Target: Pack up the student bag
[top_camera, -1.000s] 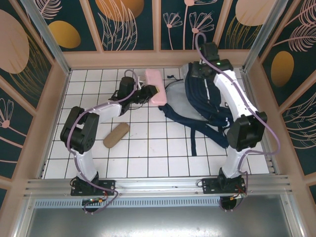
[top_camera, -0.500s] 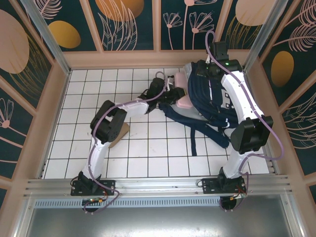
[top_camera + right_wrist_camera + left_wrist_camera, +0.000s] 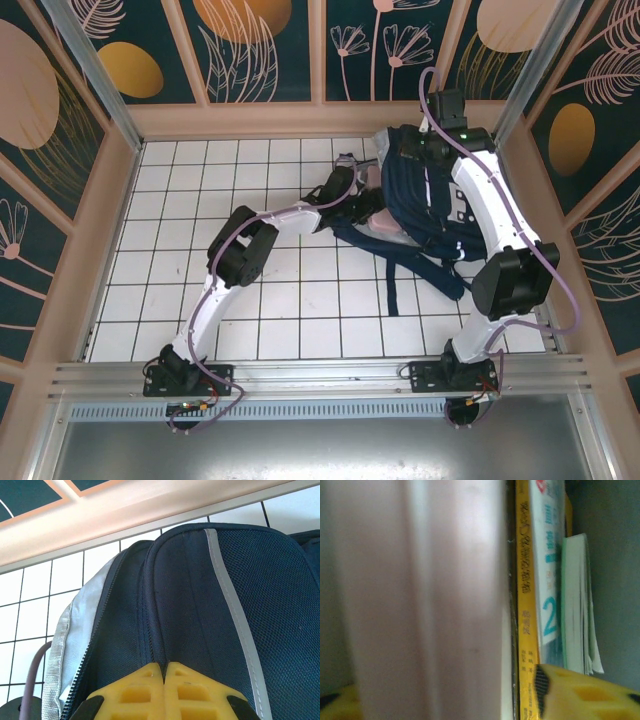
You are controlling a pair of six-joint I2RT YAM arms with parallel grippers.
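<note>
The student bag (image 3: 432,205) lies at the back right, navy with white stripes, its mouth facing left. My right gripper (image 3: 412,152) is shut on a fold of the student bag (image 3: 200,600) beside its zip, fingertips (image 3: 164,667) pressed together. My left gripper (image 3: 366,203) reaches into the mouth. There a pink case (image 3: 435,605) stands between its yellow fingers (image 3: 570,695), with a gap beside the right pad, so the jaws are open. To the right of the case stand a yellow-spined book (image 3: 525,605) and a green-edged book (image 3: 575,605).
Dark shoulder straps (image 3: 392,280) trail from the bag toward the near side over the white tiled floor (image 3: 180,190). A wooden wall (image 3: 300,118) runs close behind the bag, and a side wall (image 3: 520,170) stands right of it.
My left arm has swung right, carrying the pink case down into the bag's mouth, and its jaws have widened. The right gripper has kept its hold, shifting slightly right.
</note>
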